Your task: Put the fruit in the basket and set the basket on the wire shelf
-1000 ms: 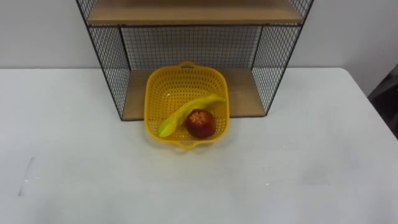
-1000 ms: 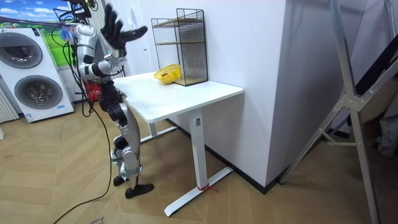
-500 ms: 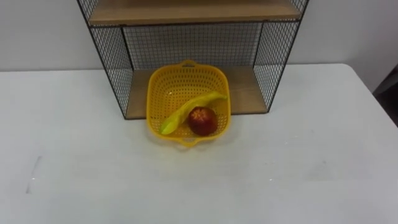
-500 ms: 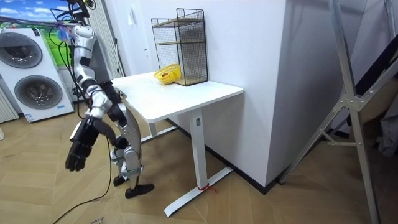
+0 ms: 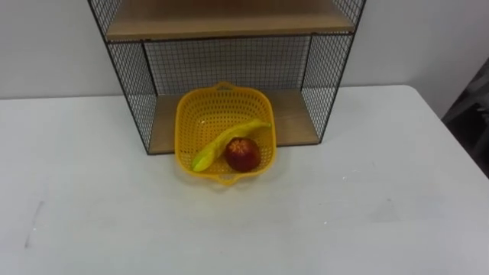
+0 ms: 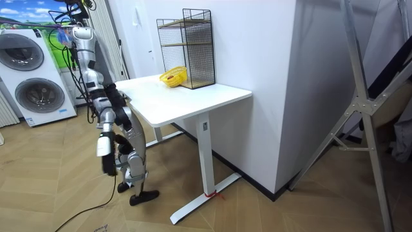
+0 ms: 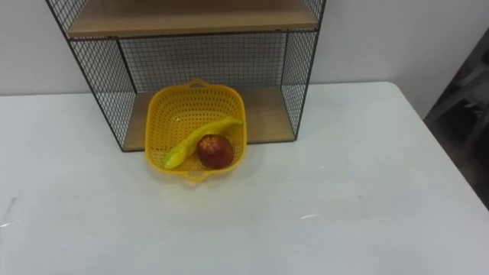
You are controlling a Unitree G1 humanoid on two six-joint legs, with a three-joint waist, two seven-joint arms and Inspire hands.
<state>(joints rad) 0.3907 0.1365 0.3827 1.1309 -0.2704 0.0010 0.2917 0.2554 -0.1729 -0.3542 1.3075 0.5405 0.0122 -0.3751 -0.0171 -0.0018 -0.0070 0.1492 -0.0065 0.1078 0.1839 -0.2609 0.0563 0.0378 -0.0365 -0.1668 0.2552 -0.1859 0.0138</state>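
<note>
Likely light, stiff, tippy with loose red and yellow fruit (image 5: 242,153): take yellow perforated plastic basket (image 5: 202,114) by front handle (image 5: 226,180). Cannot tell openness of right robot hand (image 6: 111,164).

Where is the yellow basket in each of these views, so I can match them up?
Left eye view: yellow basket just left of centre, upper half, partly inside the wire shelf.
Right eye view: yellow basket further left of centre, same height.
Room view: yellow basket small, upper left, on the white table.
Shared landmark: the wire shelf behind it.
</note>
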